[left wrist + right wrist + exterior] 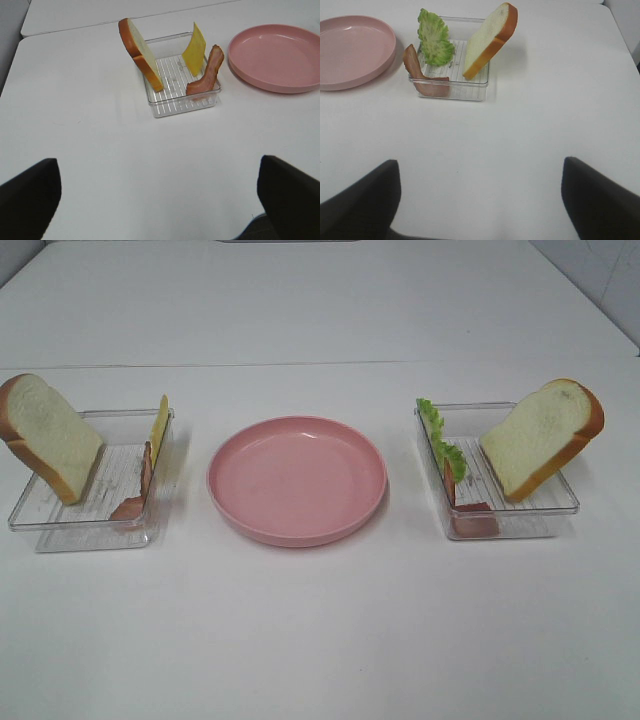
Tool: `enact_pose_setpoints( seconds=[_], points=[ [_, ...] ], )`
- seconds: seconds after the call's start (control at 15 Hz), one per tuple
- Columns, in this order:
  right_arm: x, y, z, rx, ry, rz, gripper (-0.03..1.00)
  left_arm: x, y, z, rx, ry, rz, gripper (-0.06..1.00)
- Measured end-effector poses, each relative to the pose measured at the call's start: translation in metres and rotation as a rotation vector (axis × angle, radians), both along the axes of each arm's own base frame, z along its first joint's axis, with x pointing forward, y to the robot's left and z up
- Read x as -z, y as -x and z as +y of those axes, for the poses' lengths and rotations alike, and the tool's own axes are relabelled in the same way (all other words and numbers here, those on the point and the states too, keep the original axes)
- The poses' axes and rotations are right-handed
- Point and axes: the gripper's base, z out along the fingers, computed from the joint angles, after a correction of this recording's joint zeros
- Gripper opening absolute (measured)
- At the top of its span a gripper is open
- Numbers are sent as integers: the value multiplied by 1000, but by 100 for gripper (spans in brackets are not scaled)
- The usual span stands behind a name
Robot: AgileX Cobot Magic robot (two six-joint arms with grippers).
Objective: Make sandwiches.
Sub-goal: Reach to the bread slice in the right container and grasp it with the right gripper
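No sandwiches are in view, only loose parts in two clear trays. The left tray (60,525) holds a leaning bread slice (45,435), a yellow cheese square (159,427) and a bacon strip (140,485). In the right tray (560,502) stand green lettuce (440,440), bacon (470,515) and a second bread slice (540,440). Neither gripper shows in the high view. My left gripper (160,200) is open and empty, well short of its bread (140,52) and cheese (195,47). My right gripper (480,195) is also open and empty, far from the lettuce (435,37).
A round pink plate (297,480) sits bare between the two trays on the white table, and shows at the edge of both wrist views (275,57) (352,50). A table seam runs across the back.
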Motion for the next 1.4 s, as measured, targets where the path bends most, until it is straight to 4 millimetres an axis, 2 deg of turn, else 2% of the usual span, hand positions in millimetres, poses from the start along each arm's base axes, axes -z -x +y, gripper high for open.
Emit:
enact_pose_setpoints(
  seconds=[0.93, 1.13, 1.27, 1.4],
  points=[
    [0, -3, 0, -1, 0, 22, 85, 0, 0, 0, 0, 0, 0, 99],
    [-4, -23, 1, 1, 2, 158, 85, 0, 0, 0, 0, 0, 0, 99],
    [-14, -35, 1, 8, -6, 211, 85, 0, 0, 0, 0, 0, 0, 99],
    [-32, -52, 2, 21, -19, 258, 85, 0, 0, 0, 0, 0, 0, 99]
  ],
)
